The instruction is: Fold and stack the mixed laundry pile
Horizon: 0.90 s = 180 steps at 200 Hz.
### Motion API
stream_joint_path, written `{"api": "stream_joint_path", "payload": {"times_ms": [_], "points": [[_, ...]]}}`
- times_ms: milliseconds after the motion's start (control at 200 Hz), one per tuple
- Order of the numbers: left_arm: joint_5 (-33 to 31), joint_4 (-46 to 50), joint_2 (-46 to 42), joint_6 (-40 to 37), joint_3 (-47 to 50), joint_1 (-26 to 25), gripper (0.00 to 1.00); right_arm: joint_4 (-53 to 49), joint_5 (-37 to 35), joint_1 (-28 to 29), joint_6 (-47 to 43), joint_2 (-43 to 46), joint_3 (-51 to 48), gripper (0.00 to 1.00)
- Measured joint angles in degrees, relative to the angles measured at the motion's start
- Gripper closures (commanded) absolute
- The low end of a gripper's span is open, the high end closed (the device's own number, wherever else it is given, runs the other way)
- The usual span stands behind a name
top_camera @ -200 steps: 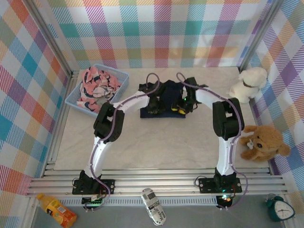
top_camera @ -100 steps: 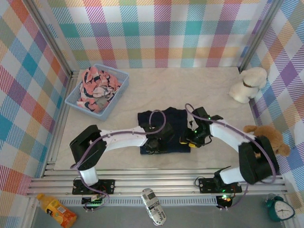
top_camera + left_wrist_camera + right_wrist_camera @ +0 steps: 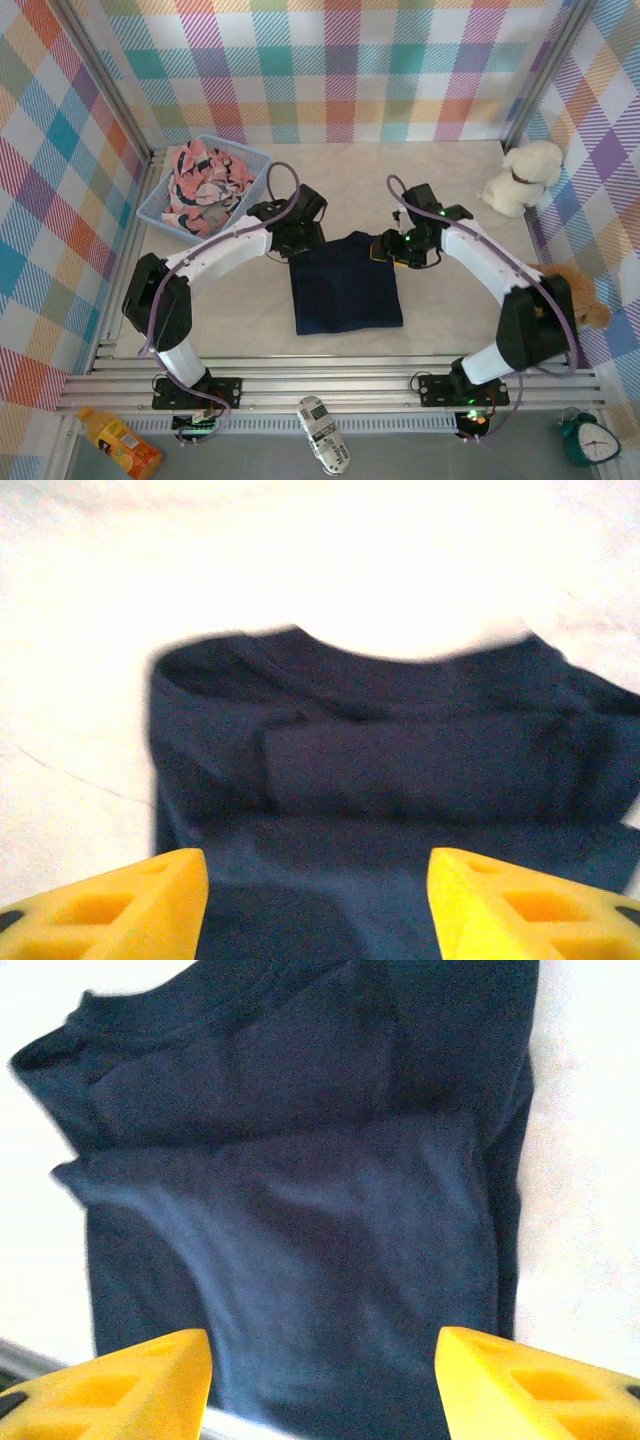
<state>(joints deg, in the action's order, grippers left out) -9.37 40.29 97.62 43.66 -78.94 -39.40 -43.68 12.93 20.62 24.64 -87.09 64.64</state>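
one table [image 3: 230, 310] is carrying everything, and its pale top is lying bare across the left side, the far middle and the strip right of centre. two arms are reaching in from the near edge: the left arm [image 3: 215, 250] is bending over the left half and the right arm [image 3: 485, 262] is arching over the right half.

two garments are making up the laundry. the navy t-shirt [image 3: 345, 290] is lying flat at the table's centre as one folded rectangle, its near edge close to the near rail and its far edge sitting between the two tools. in the left wrist view the collar is facing away and a folded layer is crossing the t-shirt's middle. the pink garment [image 3: 205, 185] is lying bunched inside one light blue basket [image 3: 238, 148], which is sitting in the far-left corner, well apart from the t-shirt.

two plush toys are sitting along the right side: a white plush toy [image 3: 522, 176] in the far-right corner and a brown plush toy [image 3: 575, 295] partly behind the right arm.

the left tool [image 3: 318, 880] is hovering at the t-shirt's far-left corner, fingers spread wide, released and gripping nothing. the right tool [image 3: 325, 1360] is hanging at the far-right corner, likewise released, its yellow fingers [image 3: 120, 1380] standing apart above the cloth.
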Motion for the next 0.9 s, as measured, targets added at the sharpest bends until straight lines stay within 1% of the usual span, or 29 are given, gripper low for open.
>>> {"api": "stream_joint_path", "payload": {"times_ms": [65, 140, 225, 335, 430, 485, 515, 585, 635, 665, 710, 725, 740, 900], "points": [[0.04, -0.90, 0.02, -1.64, 1.70, 1.33, 0.26, 0.70, -0.98, -0.57, -0.98, -4.66, 1.79, 0.44], [0.35, -1.88, 0.33, -2.80, 3.78, 1.84, 0.26, 1.92, -1.70, -0.81, -2.05, -9.22, 2.97, 0.45], [1.44, -4.13, 0.96, -3.45, 6.05, 1.75, 0.28, 3.04, -2.03, -1.16, -2.97, -12.74, 3.13, 0.45], [2.62, -7.06, 1.97, -3.61, 9.09, 1.66, 0.34, 4.57, -1.70, -1.16, -3.13, -15.02, 3.08, 0.47], [3.52, -8.94, 3.10, -3.87, 10.62, 1.66, 0.44, 5.99, -1.22, -1.16, -3.10, -15.72, 3.08, 0.54], [4.02, -9.62, 3.80, -4.13, 10.99, 1.60, 0.50, 6.58, -1.03, -1.16, -2.91, -15.82, 3.08, 0.60], [4.24, -10.08, 4.24, -4.20, 11.10, 1.55, 0.57, 6.84, -0.90, -1.16, -2.93, -15.85, 3.08, 0.64], [4.63, -11.02, 5.01, -4.09, 11.15, 1.40, 0.83, 7.23, -0.92, -1.16, -2.82, -15.87, 3.06, 0.76], [4.81, -11.58, 5.42, -3.96, 11.23, 1.22, 0.91, 7.48, -0.92, -1.16, -3.37, -15.87, 3.06, 0.83], [5.03, -11.93, 5.62, -3.98, 11.26, 1.11, 1.00, 7.52, -0.90, -1.16, -3.26, -15.87, 3.06, 0.87], [5.22, -12.11, 5.84, -3.87, 11.28, 0.90, 1.00, 7.65, -0.87, -1.16, -3.26, -15.87, 3.02, 0.93], [5.27, -12.13, 5.84, -3.98, 11.30, 0.87, 1.00, 7.67, -0.85, -1.16, -3.13, -15.87, 3.02, 0.95], [5.29, -12.11, 5.84, -4.09, 11.39, 0.79, 1.00, 7.69, -0.87, -1.16, -3.43, -15.87, 2.97, 1.00], [5.22, -11.69, 5.03, -2.95, 12.61, 0.37, 1.00, 7.91, -0.70, -1.16, -3.34, -15.26, 2.03, 1.00]]}}
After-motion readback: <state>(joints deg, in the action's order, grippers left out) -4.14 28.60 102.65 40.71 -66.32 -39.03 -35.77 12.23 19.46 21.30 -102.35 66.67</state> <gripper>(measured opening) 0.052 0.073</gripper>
